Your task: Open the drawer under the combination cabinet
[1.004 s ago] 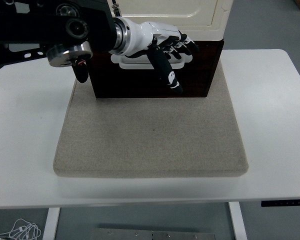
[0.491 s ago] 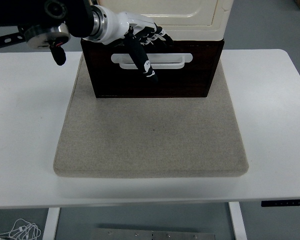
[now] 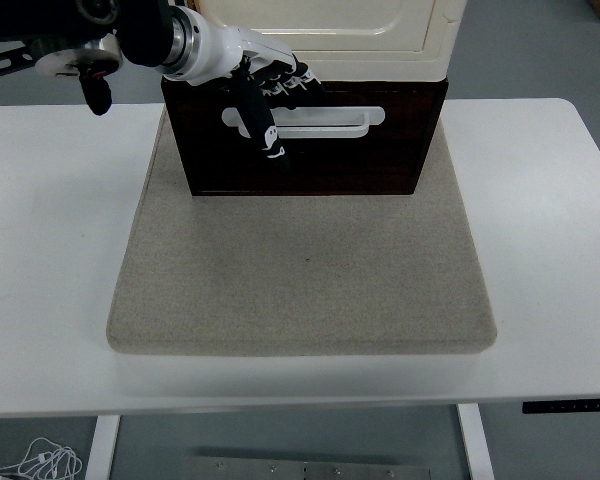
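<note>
One second is enough to change the picture: the left arm has swung back toward the left edge, and its hand has slid leftward along the front of the drawer.

On the white table lies a grey mat, and at the mat's far edge stands the combination cabinet, cream above with the dark brown drawer beneath it. The drawer's front face still shows only in part, its left edge where it was a second ago, with the hand over the upper left of the front. Whether the drawer itself has come forward I cannot say for certain; its lower edge sits at much the same line on the mat.

The white handle, a long slot across the drawer front, is now bare over most of its length. A second ago the hand lay across its middle; now the hand is at the handle's left end, its fingers loosely extended, with the thumb pointing down over the front and nothing gripped. The other fingers lie near the top edge of the drawer front.

My judgement is that the pull is not yet secured: the hand looks to be repositioning or backing off, and the drawer still needs a firm hook on the handle. The right arm is out of view.
</note>
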`<state>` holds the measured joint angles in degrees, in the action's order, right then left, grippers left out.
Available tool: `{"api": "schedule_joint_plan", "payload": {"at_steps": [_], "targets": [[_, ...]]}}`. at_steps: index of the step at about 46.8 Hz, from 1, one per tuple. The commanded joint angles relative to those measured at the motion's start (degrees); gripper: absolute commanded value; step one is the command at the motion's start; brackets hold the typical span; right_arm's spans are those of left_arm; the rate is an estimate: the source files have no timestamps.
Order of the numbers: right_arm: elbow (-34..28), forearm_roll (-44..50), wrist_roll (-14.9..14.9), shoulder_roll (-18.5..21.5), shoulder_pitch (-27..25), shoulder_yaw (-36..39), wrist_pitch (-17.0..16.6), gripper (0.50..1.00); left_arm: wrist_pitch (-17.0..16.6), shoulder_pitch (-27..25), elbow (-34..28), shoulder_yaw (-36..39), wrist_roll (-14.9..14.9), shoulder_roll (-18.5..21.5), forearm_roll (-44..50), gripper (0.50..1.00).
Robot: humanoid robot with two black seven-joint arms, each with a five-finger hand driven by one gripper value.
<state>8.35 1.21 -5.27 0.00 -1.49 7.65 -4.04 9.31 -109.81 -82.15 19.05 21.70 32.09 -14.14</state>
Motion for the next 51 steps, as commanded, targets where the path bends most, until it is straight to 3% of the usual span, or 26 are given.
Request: {"api": "schedule_joint_plan", "payload": {"at_steps": [1, 8, 51], "targets": [[0.0, 0.0, 0.0, 0.0, 0.0, 0.0, 0.1, 0.926, 1.2, 0.2, 0.1, 0.0, 0.0, 0.0, -0.6, 1.000], [0.0, -0.1, 0.0, 0.0, 0.0, 0.0, 0.1, 0.926, 3.1, 0.6, 1.1, -0.1, -0.1, -0.2, -2.6, 1.000], [0.0, 0.0, 0.0, 0.0, 0.0, 0.0, 0.0, 0.928, 3.1, 3.0, 4.0, -0.2, -0.2, -3.4, -4.8, 1.000]]}}
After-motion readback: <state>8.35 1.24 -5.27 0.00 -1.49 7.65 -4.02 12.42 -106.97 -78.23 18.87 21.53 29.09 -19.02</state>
